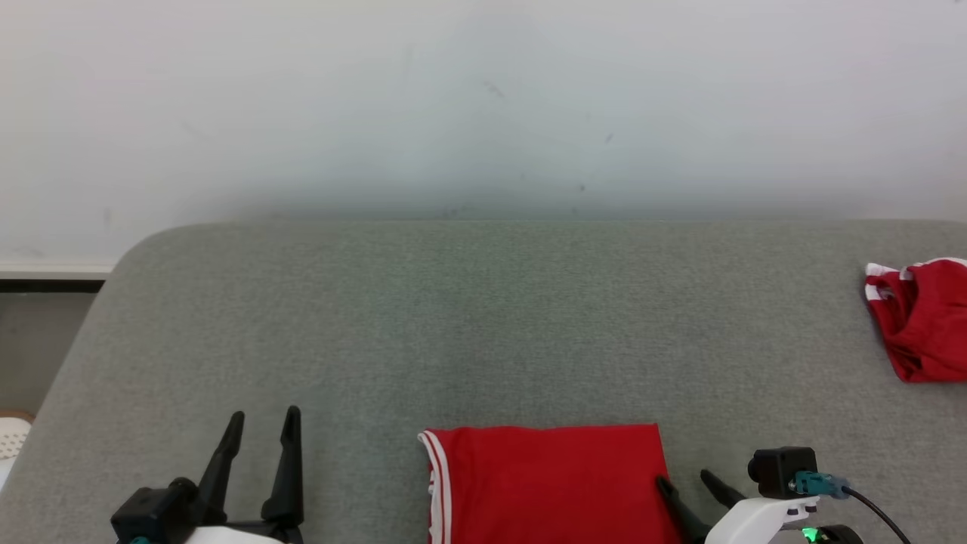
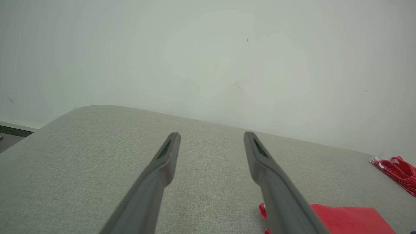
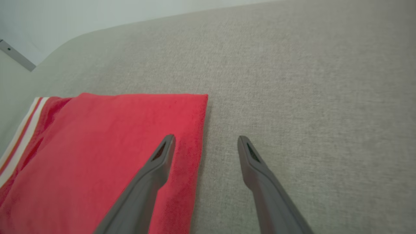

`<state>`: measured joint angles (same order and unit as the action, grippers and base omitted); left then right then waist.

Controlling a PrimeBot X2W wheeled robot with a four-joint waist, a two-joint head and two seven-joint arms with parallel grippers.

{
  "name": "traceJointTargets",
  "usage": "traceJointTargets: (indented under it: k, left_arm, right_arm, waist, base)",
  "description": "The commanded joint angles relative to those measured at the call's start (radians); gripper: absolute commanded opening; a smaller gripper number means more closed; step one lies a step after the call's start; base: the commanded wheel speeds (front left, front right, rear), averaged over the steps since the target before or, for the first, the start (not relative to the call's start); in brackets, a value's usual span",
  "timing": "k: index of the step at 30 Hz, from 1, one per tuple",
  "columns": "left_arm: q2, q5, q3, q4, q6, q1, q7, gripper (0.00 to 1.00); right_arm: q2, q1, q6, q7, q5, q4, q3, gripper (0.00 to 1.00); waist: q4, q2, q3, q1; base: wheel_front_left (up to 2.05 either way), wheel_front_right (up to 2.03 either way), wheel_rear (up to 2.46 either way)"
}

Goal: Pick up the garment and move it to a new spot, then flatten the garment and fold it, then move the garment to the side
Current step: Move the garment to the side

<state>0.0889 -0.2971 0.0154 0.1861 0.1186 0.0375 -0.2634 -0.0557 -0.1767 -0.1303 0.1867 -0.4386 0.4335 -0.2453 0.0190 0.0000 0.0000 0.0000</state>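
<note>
A: Where was the folded garment (image 1: 548, 483)?

B: At the near edge of the grey surface (image 1: 483, 317), about centre, with its lower part cut off by the head view's bottom edge. It was a flat red rectangle with crisp, straight top and right edges. White striped trim (image 1: 437, 476) ran down its left side.

A: And the grippers?

B: The left gripper (image 1: 265, 413) was spread wide with nothing in it, well to the left of the garment over bare cloth. The right gripper (image 1: 684, 477) was also wide and empty, just at the garment's right edge. In the right wrist view one finger (image 3: 156, 162) lay over the red fabric and the other over the grey. I couldn't tell if it was touching.

A: How much room was there?

B: Plenty. The whole middle and back of the surface lay bare up to the pale wall (image 1: 483, 98). The back left corner (image 1: 151, 242) was rounded, and the left side dropped off to the floor.

A: Anything else on it?

B: A crumpled red piece (image 1: 922, 325) with white trim sat at the far right edge, well apart from the folded one and partly out of frame.

A: And the textures?

B: The surface was a fine woven cloth, matte grey-green. The garment looked soft and smooth, with no wrinkles on top. The fingers were dark, long and tapered.
</note>
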Motion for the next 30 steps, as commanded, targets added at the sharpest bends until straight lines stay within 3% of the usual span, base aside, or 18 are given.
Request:
traceJointTargets:
  k: [1, 13, 19, 20, 21, 23, 30]
  left_arm:
    - [0.000, 0.005, -0.003, 0.008, 0.004, 0.009, -0.001, 1.00]
    - [-0.004, 0.001, 0.001, 0.019, 0.011, 0.022, -0.001, 1.00]
    - [-0.005, -0.001, 0.003, 0.026, 0.012, 0.028, -0.001, 1.00]
    - [-0.006, -0.001, 0.002, 0.028, 0.012, 0.028, -0.001, 1.00]
    - [-0.006, -0.001, 0.002, 0.029, 0.012, 0.029, -0.001, 1.00]
    - [-0.007, -0.002, 0.001, 0.032, 0.012, 0.031, -0.001, 1.00]
    - [-0.008, 0.002, 0.001, 0.027, 0.013, 0.027, -0.001, 1.00]
  right_arm:
    - [0.002, -0.016, 0.000, 0.061, -0.030, 0.016, 0.006, 1.00]
    - [0.004, -0.035, 0.000, 0.309, -0.141, 0.095, -0.042, 1.00]
    - [0.008, -0.058, 0.001, 0.334, -0.192, 0.151, -0.064, 1.00]
    - [0.008, -0.065, 0.001, 0.328, -0.200, 0.157, -0.072, 0.92]
    - [0.009, -0.073, 0.001, 0.315, -0.210, 0.156, -0.079, 0.48]
    - [0.009, -0.094, 0.001, 0.285, -0.221, 0.154, -0.087, 0.00]
    - [0.003, -0.162, 0.001, 0.219, -0.216, 0.173, -0.093, 0.00]
  waist:
    - [0.020, 0.0000, -0.001, 0.0000]
    - [0.063, 0.0000, 0.017, 0.0000]
    - [0.074, 0.0000, 0.022, 0.0000]
    - [0.075, 0.0000, 0.022, 0.0000]
    - [0.075, 0.0000, 0.022, 0.0000]
    - [0.075, 0.0000, 0.021, 0.0000]
    - [0.063, 0.0000, 0.011, 0.0000]
  base:
    - [0.00, 0.00, 0.00]
    - [0.00, 0.00, 0.00]
    - [0.00, 0.00, 0.00]
    - [0.00, 0.00, 0.00]
    - [0.00, 0.00, 0.00]
    - [0.00, 0.00, 0.00]
    - [0.00, 0.00, 0.00]
